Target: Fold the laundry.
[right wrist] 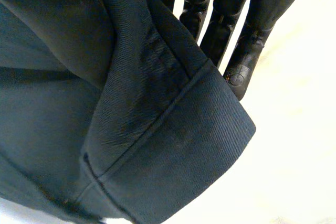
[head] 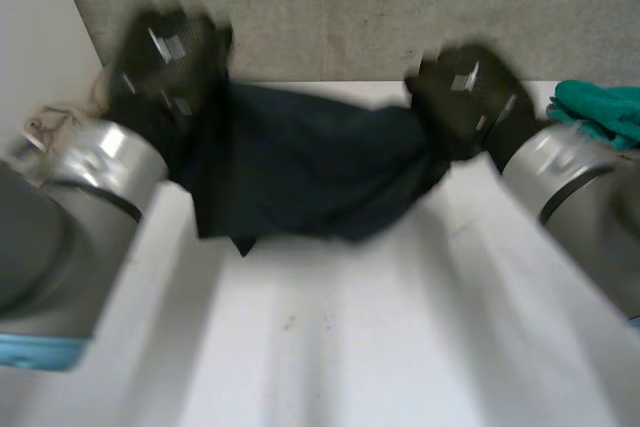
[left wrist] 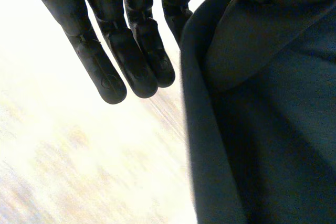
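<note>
Holding a dark garment (head: 310,172) stretched between both hands above the white table (head: 330,347).
Left hand (head: 165,57), upper left, and right hand (head: 470,92), upper right, each pinch one end of it at the thumb side, other fingers (left wrist: 134,61) straight; a teal cloth (head: 605,112) lies at the right edge.

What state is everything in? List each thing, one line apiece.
Dark navy twill cloth: spread out between both hands, its stitched hem doubled over by the right hand.
Left hand: at the cloth's left end; grip hidden.
Right hand: at the cloth's right end; grip hidden.
Teal cloth: lying crumpled, apart from both hands.
</note>
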{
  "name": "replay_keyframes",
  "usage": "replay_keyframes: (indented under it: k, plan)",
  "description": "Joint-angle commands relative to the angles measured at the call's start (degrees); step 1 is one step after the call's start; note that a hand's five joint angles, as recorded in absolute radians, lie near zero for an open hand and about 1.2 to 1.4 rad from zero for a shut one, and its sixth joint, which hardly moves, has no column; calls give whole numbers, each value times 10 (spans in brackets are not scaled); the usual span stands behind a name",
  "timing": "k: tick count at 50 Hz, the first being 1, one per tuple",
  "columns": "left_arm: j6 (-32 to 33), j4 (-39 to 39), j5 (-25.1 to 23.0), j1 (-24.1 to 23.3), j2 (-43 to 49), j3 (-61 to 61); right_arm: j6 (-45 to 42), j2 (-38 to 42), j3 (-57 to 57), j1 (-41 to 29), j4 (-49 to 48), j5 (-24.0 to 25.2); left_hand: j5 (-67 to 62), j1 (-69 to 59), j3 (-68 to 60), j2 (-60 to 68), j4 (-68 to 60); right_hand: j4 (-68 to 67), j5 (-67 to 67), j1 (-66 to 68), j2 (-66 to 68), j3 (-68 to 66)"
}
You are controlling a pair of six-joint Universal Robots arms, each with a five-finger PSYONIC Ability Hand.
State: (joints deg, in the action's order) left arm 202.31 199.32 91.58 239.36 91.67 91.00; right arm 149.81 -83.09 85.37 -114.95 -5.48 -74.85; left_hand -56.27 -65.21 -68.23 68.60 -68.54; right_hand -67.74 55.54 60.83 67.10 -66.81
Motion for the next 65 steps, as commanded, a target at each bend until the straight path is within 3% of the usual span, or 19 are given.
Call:
replay_keyframes:
  k: [1,8,15,21,26,27,28,29,30,31,32,33,38,43,46,50,53,58,65]
  plan:
    - [-2,-7,2,1,-101,-111,5,-109,-146,16,122,-1,-137,-148,-118,114,-115,-123,145,192,129,-132]
    - [-1,-8,2,3,-84,-164,9,-82,-243,21,142,-6,-137,-148,-118,114,-115,-123,145,192,129,-132]
    - [2,-9,-7,11,63,-211,9,14,-266,8,142,-33,-137,-148,-118,114,-115,-123,145,192,129,-132]
    - [4,-2,-20,28,228,-266,6,150,-282,-27,129,-71,-137,-148,-118,114,-115,-123,145,192,129,-132]
    - [4,19,-27,59,366,-354,16,250,-291,-47,11,-95,-137,-148,-118,114,-115,-123,145,192,129,-132]
    - [5,29,-27,60,392,-375,15,267,-291,-48,-20,-99,-137,-148,-118,114,-115,10,12,59,-4,1]
    - [6,36,-28,61,409,-388,22,295,-291,-52,-80,-110,-137,-148,-118,114,-115,458,-436,-389,-451,448]
    - [9,56,-30,61,440,-417,25,308,-290,-54,-109,-115,315,305,335,-339,338,577,-555,-508,-571,568]
    - [13,63,-27,62,452,-432,26,319,-288,-55,-138,-116,563,552,582,-586,585,577,-555,-508,-571,568]
    - [18,69,-24,64,459,-441,26,328,-285,-56,-163,-115,563,552,582,-586,585,577,-555,-508,-571,568]
    - [21,75,-22,66,462,-448,26,340,-284,-58,-201,-122,519,509,539,-542,542,577,-555,-508,-571,568]
    - [26,79,-18,67,461,-452,28,340,-283,-59,-210,-125,563,552,582,-586,585,577,-555,-508,-571,568]
    - [31,75,28,58,419,-402,29,305,-265,-60,-171,-136,554,543,573,-577,577,577,-555,-508,-571,568]
    - [32,37,56,48,306,-264,22,218,-197,-53,-45,-122,549,538,568,-572,572,577,-555,-508,-571,568]
    - [27,-9,55,33,230,-160,19,189,-163,-51,22,-108,468,458,488,-492,491,577,-555,-508,-571,568]
    - [18,-68,57,-16,164,-43,15,166,-102,-29,128,-91,433,422,452,-456,456,577,-555,-508,-571,568]
    - [-10,-99,58,-57,130,35,15,159,-42,-7,180,-76,407,397,427,-431,430,478,-456,-409,-471,468]
    - [-91,-128,58,-92,105,110,13,145,48,3,167,-21,369,358,388,-392,392,316,-294,-247,-310,307]
    - [-197,-129,72,-136,154,134,21,146,128,2,49,3,376,365,395,-399,398,349,-327,-280,-343,340]
